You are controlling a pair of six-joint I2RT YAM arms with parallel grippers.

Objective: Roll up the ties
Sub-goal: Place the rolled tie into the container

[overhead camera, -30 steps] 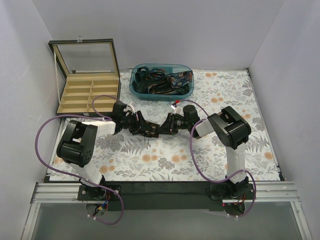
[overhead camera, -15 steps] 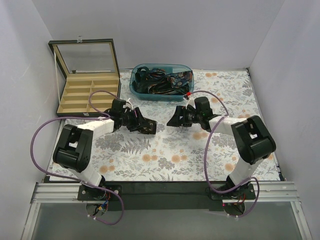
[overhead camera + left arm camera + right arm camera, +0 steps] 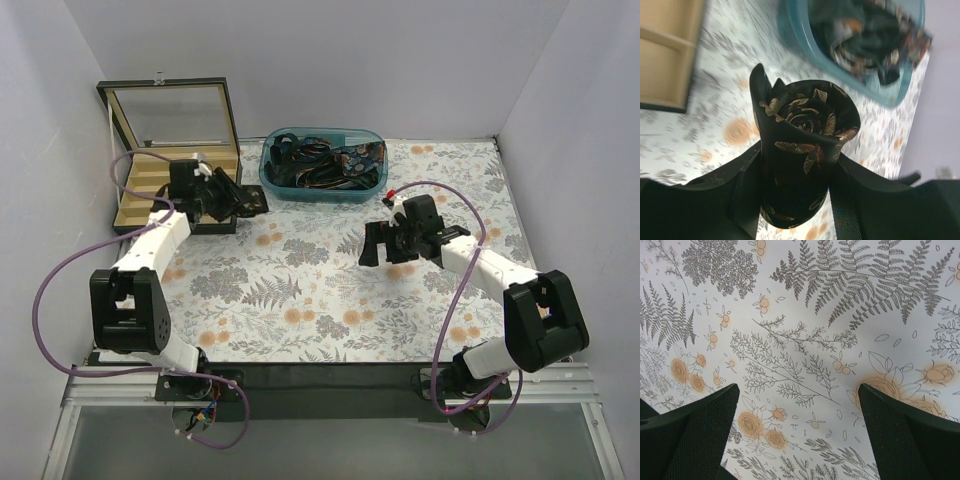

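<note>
Left gripper (image 3: 796, 165): clamped on rolled tie (image 3: 807, 125), near the box (image 3: 667, 55).
Right gripper (image 3: 797, 395): jaws wide apart, nothing held, above floral cloth (image 3: 805, 315).

Rolled tie (image 3: 802, 145) base hidden inside left hand (image 3: 795, 200); bin (image 3: 795, 37) blurred, cropped.

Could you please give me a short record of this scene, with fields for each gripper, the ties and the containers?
Left gripper: shut on a rolled dark necktie with gold leaf pattern, held close to the tan wooden compartment box
Right gripper: open, holding nothing, above the floral tablecloth
Unrolled ties: tangled heap of dark ties in the teal plastic bin at the back
Box lid: glass lid raised
Task state: one tie rolled, not yet set in a compartment
</note>
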